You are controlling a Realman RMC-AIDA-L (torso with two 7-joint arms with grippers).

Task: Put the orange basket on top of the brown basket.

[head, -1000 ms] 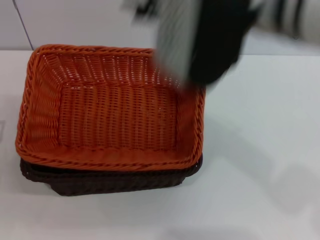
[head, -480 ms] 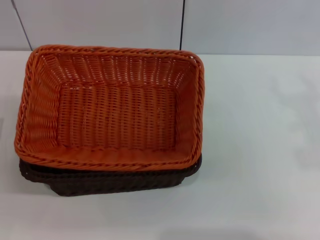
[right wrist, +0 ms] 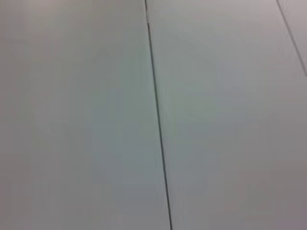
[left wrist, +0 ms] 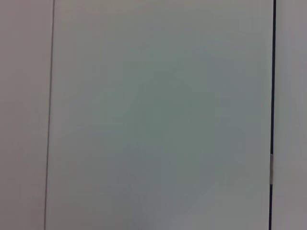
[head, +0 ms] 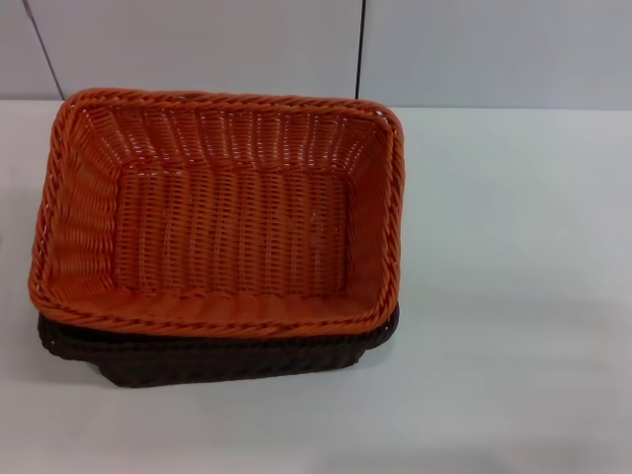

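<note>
**Orange basket nested on brown; both claws out of sight**

Neither the left claw nor the right claw appears in any view; both wrist cameras face only a pale panelled wall (right wrist: 216,120), so how their fingers stand cannot be told, and nothing shows them holding or touching anything.

The bright orange rectangular woven wicker tray basket (head: 222,222) sits on the very dark brown rectangular woven wicker tray basket (head: 217,357), whose rim and near wall peek out below it. The pair rests on the white counter (head: 513,296), toward the robot's left.

The stacking looks complete. To finish well, I would judge that the arms should stay clear and avoid nudging the orange basket, which sits slightly askew on the brown one.
</note>
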